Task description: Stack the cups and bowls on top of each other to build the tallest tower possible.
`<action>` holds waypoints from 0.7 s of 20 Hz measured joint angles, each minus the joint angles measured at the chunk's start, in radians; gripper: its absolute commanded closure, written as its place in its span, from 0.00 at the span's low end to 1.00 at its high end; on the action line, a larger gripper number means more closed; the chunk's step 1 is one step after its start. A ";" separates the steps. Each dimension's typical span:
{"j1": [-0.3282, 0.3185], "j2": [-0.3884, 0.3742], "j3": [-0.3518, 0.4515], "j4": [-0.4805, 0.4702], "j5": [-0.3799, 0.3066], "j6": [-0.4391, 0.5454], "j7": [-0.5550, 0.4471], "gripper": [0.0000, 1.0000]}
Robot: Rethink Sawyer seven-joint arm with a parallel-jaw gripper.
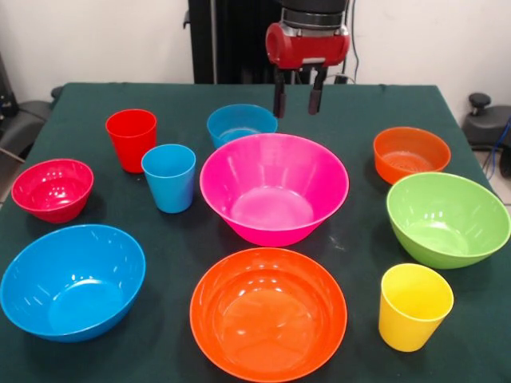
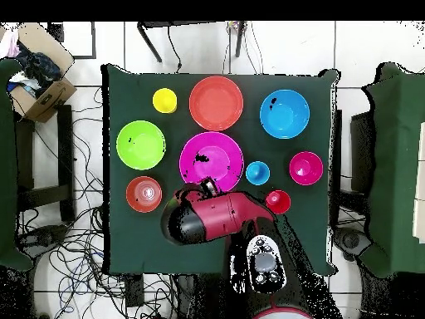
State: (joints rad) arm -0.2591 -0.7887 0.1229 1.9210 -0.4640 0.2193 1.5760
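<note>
**Empty gripper above the table, every cup and bowl standing apart**

The gripper hangs with its two dark fingers spread and nothing between them, above the cloth behind the large pink bowl and just right of the small blue bowl. In the overhead view the red arm covers the small blue bowl.

The large pink bowl sits mid-table, upright and empty; no tower is begun. In the front view, to its left stands the light blue cup, with the red cup behind it and the small red bowl farther left. The large blue bowl is at the front left, the large orange bowl at the front centre. On the right are the small orange bowl, the large green bowl and the yellow cup. All rest on the dark green table, none touching.
</note>
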 measured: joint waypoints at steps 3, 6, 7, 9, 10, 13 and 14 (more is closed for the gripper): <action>0.001 0.012 0.006 -0.001 -0.017 -0.012 0.000 0.00; 0.002 0.024 0.006 -0.005 -0.034 -0.021 0.000 0.00; 0.003 0.028 0.006 -0.008 -0.039 -0.024 0.000 0.00; 0.003 0.037 0.006 -0.011 -0.050 -0.030 0.000 0.00; 0.004 0.041 0.006 -0.012 -0.055 -0.034 0.000 0.00; 0.004 0.057 0.006 -0.021 -0.081 -0.056 0.000 0.00; 0.005 0.059 0.006 -0.023 -0.087 -0.063 0.000 0.00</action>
State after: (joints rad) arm -0.2543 -0.7293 0.1293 1.8977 -0.5512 0.1566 1.5760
